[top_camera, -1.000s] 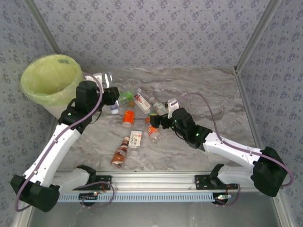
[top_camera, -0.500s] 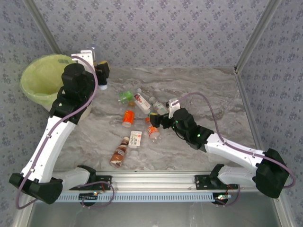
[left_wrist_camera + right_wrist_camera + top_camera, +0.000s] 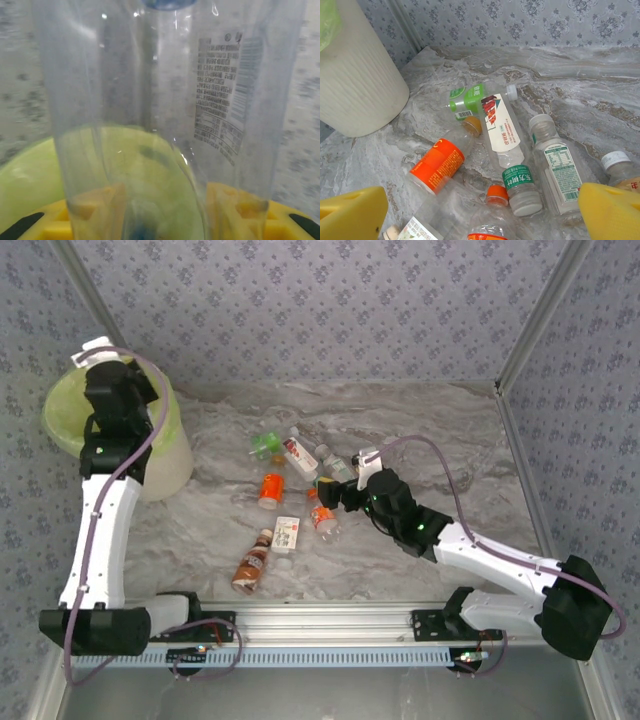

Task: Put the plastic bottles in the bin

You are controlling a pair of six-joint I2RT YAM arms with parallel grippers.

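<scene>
Up at ten o'clock, my left gripper [image 3: 165, 215] is closed tight on a clear bottle [image 3: 165, 100] above the bin [image 3: 172, 460]. It sits near the bin's edge, so letting go now could bounce it off and onto the table [image 3: 420, 430]. My right gripper [image 3: 480, 215] is wide open, holding nothing, over the bottles [image 3: 271, 488] at the middle.

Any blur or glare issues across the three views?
Left wrist: clear plastic bottle very close, soft-focused, small glints on it, wall behind blurred. Right wrist: orange-labelled clear bottle and neighbours sharp, evenly lit. Top external: soft even light on the grey marble-patterned table, faint shadows only.
</scene>
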